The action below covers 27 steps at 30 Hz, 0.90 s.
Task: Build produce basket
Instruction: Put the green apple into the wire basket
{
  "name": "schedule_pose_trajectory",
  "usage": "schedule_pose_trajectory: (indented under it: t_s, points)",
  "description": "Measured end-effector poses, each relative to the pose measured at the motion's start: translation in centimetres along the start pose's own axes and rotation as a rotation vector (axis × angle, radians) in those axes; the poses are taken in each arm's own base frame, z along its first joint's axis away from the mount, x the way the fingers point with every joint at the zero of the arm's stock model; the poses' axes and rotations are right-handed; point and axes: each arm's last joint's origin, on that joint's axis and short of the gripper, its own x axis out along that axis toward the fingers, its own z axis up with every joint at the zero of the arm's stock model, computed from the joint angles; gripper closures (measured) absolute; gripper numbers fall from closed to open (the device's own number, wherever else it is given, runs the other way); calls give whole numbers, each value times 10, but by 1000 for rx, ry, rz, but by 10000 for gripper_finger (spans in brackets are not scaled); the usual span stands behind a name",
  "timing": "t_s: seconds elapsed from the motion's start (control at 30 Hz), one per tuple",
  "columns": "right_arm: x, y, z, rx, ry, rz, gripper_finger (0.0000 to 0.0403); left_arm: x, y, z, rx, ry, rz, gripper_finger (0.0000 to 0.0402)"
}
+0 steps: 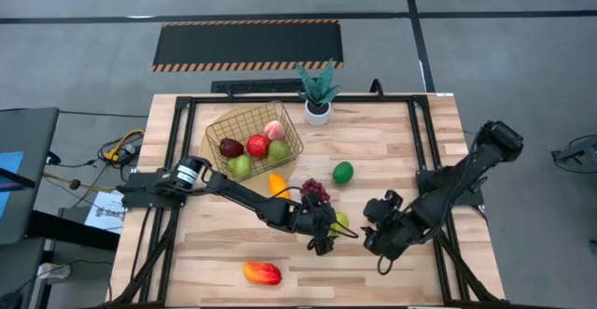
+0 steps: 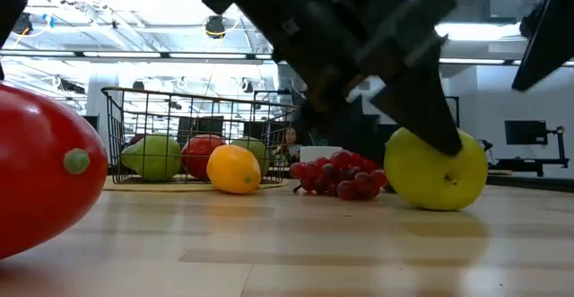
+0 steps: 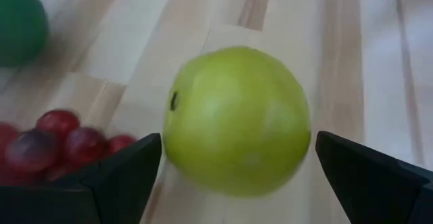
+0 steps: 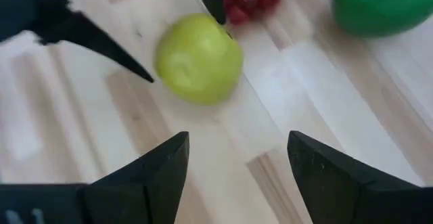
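A yellow-green apple (image 1: 340, 222) rests on the table right of centre; it also shows in the left wrist view (image 3: 237, 119). My left gripper (image 1: 328, 232) is open, one finger on each side of the apple. My right gripper (image 1: 375, 234) is open and empty just to the apple's right, pointing at it (image 4: 199, 58). The gold wire basket (image 1: 284, 122) stands at the back left and holds several fruits. Purple grapes (image 1: 315, 191), a green lime (image 1: 343, 172), an orange mango (image 1: 277, 186) and a red-orange mango (image 1: 262, 273) lie on the table. My left gripper's fingers (image 3: 128, 176) stand on either side of the apple's widest part (image 3: 183, 149), coming down at a slant from the table's left. The apple sits on the table. I cannot tell whether either finger touches it.
A small white pot with a spiky green plant (image 1: 318, 94) stands at the far edge to the right of the basket. The grapes (image 2: 341, 176) lie close beside the apple (image 2: 435, 171). The red-orange mango (image 2: 36, 171) lies near the front edge. Bare wood shows at the front right.
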Motion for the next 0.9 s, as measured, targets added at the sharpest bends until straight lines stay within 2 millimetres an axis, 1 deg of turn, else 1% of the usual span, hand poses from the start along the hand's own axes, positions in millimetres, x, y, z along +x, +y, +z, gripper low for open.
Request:
schedule_pose_trajectory:
  t_s: [0.03, 0.1, 0.33, 0.5, 0.67, 0.9]
  points:
    - [4, 2, -1, -4, 4, -11, 129, 3, 0, -1, -11, -12, 9, 24]
    - [11, 5, -3, -8, 9, -19, 129, 4, 1, -3, -23, -12, 47, 24]
    - [37, 13, -11, -52, 33, -78, 129, 5, 1, -2, -26, -30, 63, 24]
    - [62, 12, -12, -75, 53, -168, 129, 5, 1, -2, -28, -33, 61, 24]
    - [78, 11, -4, -135, 19, -196, 129, 5, 0, -2, -26, -22, 43, 24]
    - [84, 16, 10, -196, -30, -115, 129, 5, 1, -3, -24, -13, 43, 24]
